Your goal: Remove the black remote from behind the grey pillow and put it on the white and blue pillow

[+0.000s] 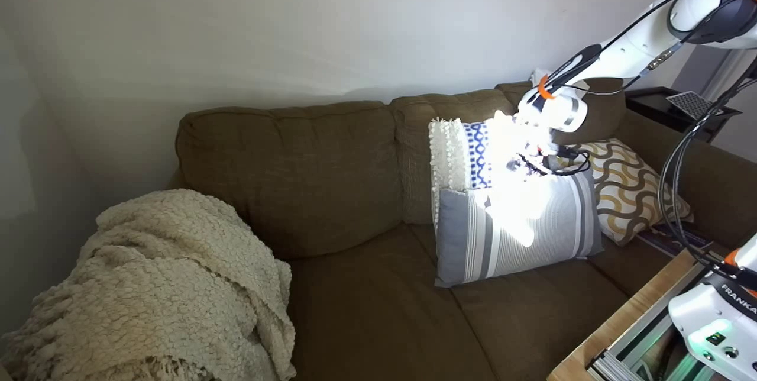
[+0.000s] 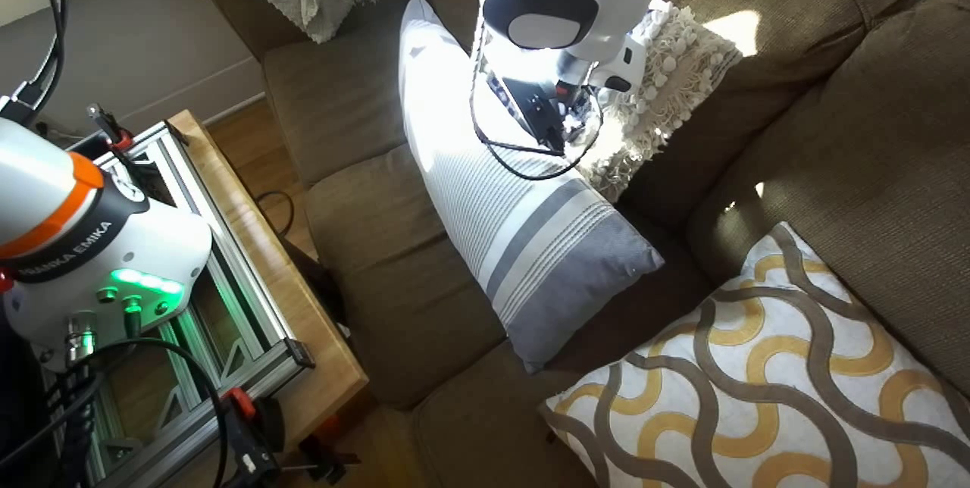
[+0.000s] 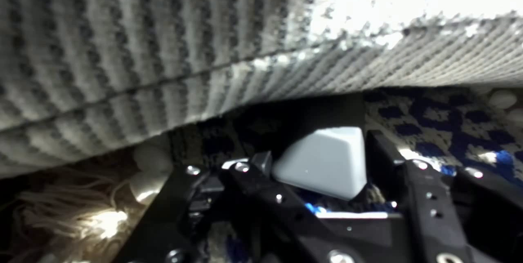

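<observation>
The grey pillow leans on the sofa seat, also seen in an exterior view. The white and blue pillow stands behind it against the backrest; its fringe shows in an exterior view. In the wrist view the grey pillow fills the top and the blue pattern lies below. My gripper is down between the two pillows. Its fingers are apart, one on each side of the black remote, whose near end glares pale. Whether both fingers press on it is unclear. The remote is hidden in both exterior views.
A yellow, grey and white wavy-patterned pillow lies on the sofa beside the grey pillow. A cream blanket covers the far armrest. The robot's wooden table stands in front of the sofa. A cable loops by the gripper.
</observation>
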You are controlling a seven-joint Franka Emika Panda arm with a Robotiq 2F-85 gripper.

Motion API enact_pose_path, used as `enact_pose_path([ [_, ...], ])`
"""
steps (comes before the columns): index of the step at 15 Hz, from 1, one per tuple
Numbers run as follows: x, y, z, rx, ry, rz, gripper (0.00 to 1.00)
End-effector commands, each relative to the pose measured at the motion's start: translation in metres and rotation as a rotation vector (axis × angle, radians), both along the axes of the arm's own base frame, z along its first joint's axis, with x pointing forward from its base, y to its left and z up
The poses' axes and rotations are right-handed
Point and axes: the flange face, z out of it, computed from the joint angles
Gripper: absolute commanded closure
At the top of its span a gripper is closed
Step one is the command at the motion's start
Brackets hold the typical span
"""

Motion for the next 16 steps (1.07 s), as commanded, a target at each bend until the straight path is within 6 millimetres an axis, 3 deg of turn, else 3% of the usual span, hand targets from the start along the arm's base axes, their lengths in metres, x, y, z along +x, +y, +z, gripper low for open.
enact_pose_path([
  [1, 0.003, -0.003, -0.003, 0.044, -0.044, -0.007, 0.70],
  [6, 0.003, -0.004, 0.014, 0.082, -0.054, 0.014, 0.71],
  [10, 0.002, -0.009, 0.064, 0.050, -0.002, 0.020, 0.73],
  [16, 0.021, -0.008, 0.146, -0.014, 0.063, 0.019, 0.73],
])
